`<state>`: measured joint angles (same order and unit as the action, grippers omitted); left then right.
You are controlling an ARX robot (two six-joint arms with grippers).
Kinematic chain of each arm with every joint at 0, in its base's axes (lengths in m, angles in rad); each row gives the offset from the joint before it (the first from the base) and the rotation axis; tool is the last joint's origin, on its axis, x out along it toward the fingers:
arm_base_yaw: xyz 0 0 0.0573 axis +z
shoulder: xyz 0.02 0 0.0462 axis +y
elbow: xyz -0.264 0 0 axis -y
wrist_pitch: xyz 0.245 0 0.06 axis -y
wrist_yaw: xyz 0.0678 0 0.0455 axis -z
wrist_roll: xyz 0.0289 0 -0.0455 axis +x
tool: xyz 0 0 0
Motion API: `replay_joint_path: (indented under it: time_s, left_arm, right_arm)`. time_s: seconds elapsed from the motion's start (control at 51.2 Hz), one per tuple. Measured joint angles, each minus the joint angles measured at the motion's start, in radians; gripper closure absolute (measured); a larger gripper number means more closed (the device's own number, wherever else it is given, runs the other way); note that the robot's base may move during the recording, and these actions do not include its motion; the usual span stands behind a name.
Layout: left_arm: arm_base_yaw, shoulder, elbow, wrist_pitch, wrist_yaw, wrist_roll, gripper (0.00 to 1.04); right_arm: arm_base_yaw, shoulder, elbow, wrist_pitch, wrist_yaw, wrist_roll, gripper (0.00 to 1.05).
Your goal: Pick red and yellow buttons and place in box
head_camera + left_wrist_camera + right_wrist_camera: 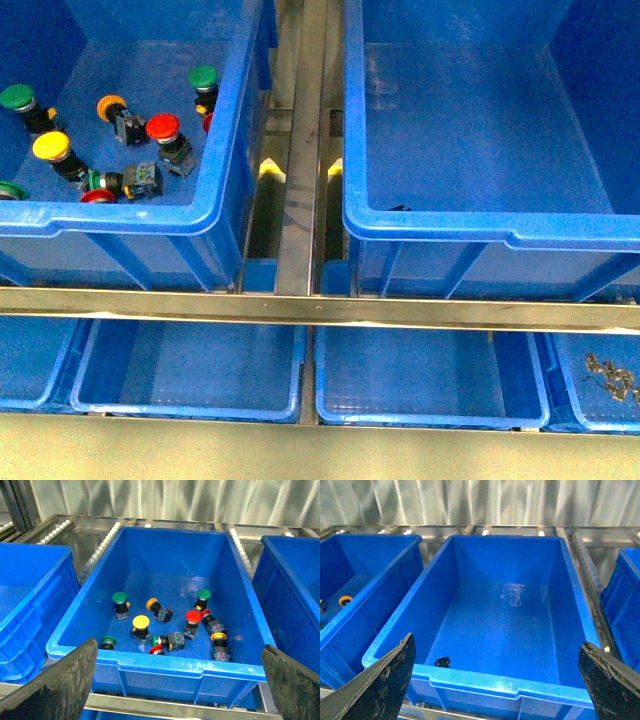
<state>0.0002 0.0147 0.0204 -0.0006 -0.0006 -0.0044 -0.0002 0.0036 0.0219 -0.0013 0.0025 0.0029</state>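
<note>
box [480,225]: blue moulded plastic, smooth, semi-gloss; pale patch on floor, scuff or glare, can't tell; left crate [120,215]: same plastic, same sheen; red button [162,126] and yellow button [50,146]: glossy plastic caps, duller black-and-grey bodies; shallow trays [190,370]: blue plastic, smooth; rack rails [300,150] and cross bar [320,308]: bare metal, brushed, reflective; back wall [470,500]: corrugated sheet metal, satin; left gripper [178,646] and right gripper [496,642] fingers [385,685]: dark, matt, rough-grained
</note>
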Motion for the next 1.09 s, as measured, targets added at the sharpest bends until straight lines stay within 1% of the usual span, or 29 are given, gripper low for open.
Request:
replay_joint_path:
  time_s: [0.117, 0.137, 0.156, 0.176, 0.195, 0.273, 0.332, 0.371, 0.449, 0.547, 0.644, 0.84, 1.094]
  left_arm:
    - [-0.001, 0.005, 0.003, -0.006, -0.006, -0.008, 0.08]
    - [-0.002, 0.039, 0.029, -0.082, -0.039, -0.039, 0.08]
    - [0.005, 0.105, 0.073, -0.180, -0.050, -0.092, 0.08]
    - [0.019, 0.164, 0.105, -0.228, -0.042, -0.114, 0.08]
    - [0.052, 0.258, 0.146, -0.250, -0.022, -0.146, 0.08]
    - [0.134, 0.480, 0.233, -0.176, 0.054, -0.155, 0.08]
    - [0.209, 0.698, 0.326, -0.035, 0.157, -0.097, 0.08]
    - [0.236, 0.813, 0.383, 0.021, 0.215, -0.055, 0.08]
    - [0.254, 0.996, 0.476, 0.087, 0.289, 0.047, 0.08]
    - [0.252, 1.203, 0.570, 0.176, 0.292, 0.180, 0.08]
    - [0.244, 1.402, 0.672, 0.225, 0.293, 0.303, 0.08]
    - [0.216, 1.746, 0.912, 0.175, 0.317, 0.381, 0.08]
    - [0.170, 2.010, 1.170, 0.082, 0.353, 0.396, 0.08]
  right_arm:
    - [0.000, 0.000, 0.000, 0.000, 0.000, 0.000, 0.07]
    - [0.000, 0.000, 0.000, 0.000, 0.000, 0.000, 0.07]
    - [0.000, 0.000, 0.000, 0.000, 0.000, 0.000, 0.07]
    - [0.000, 0.000, 0.000, 0.000, 0.001, 0.000, 0.07]
    - [0.000, 0.000, 0.000, 0.000, 0.000, 0.000, 0.07]
    - [0.000, 0.000, 0.000, 0.000, -0.002, 0.000, 0.07]
    - [0.000, 0.000, 0.000, 0.000, -0.002, 0.000, 0.07]
    - [0.000, 0.000, 0.000, 0.000, -0.002, 0.000, 0.07]
    - [0.000, 0.000, 0.000, 0.000, -0.002, 0.000, 0.07]
    - [0.000, 0.000, 0.000, 0.000, -0.002, 0.000, 0.07]
    - [0.000, 0.000, 0.000, 0.000, -0.002, 0.000, 0.07]
    - [0.000, 0.000, 0.000, 0.000, -0.002, 0.000, 0.07]
    - [0.000, 0.000, 0.000, 0.000, -0.002, 0.000, 0.07]
